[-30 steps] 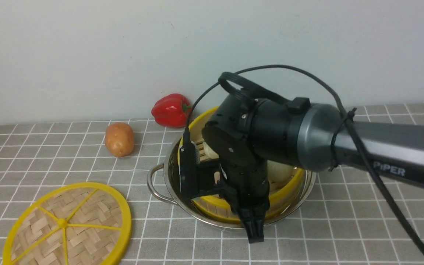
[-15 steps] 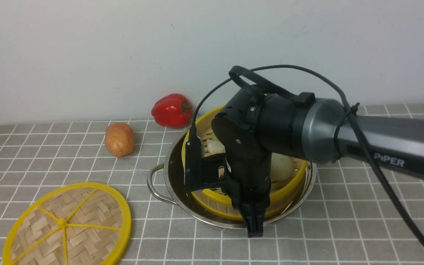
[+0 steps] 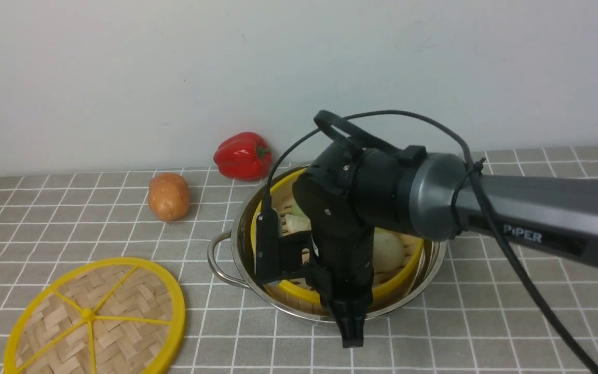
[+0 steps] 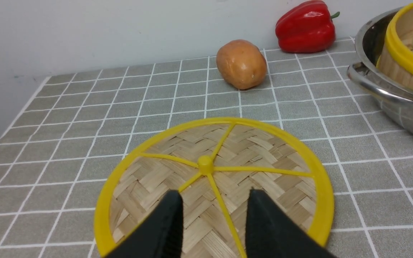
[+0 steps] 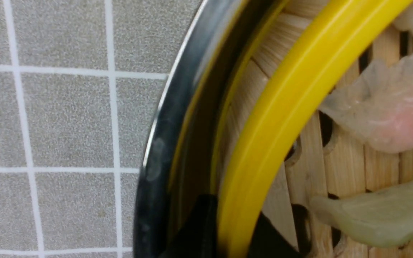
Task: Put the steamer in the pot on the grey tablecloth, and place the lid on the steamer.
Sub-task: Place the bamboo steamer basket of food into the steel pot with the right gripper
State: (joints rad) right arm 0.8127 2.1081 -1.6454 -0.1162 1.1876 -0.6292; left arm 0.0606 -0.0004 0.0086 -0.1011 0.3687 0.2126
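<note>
The steamer sits inside the pot on the grey tablecloth, with pale food pieces on its slatted floor. My right gripper points down at its near side. In the right wrist view the right gripper is shut on the steamer's yellow top rim, one finger inside and one between steamer and pot wall. The lid lies flat at the front left. My left gripper is open and empty short of the lid, well above the table; it is outside the front view.
A potato and a red bell pepper lie behind and left of the pot, near the wall. The pot's loop handle faces the lid. The right arm spans the right half of the cloth.
My right gripper has come down with the steamer. The steamer was tilted and raised above the pot's rim; now it sits lower and more level in the pot. The lid has not moved.
</note>
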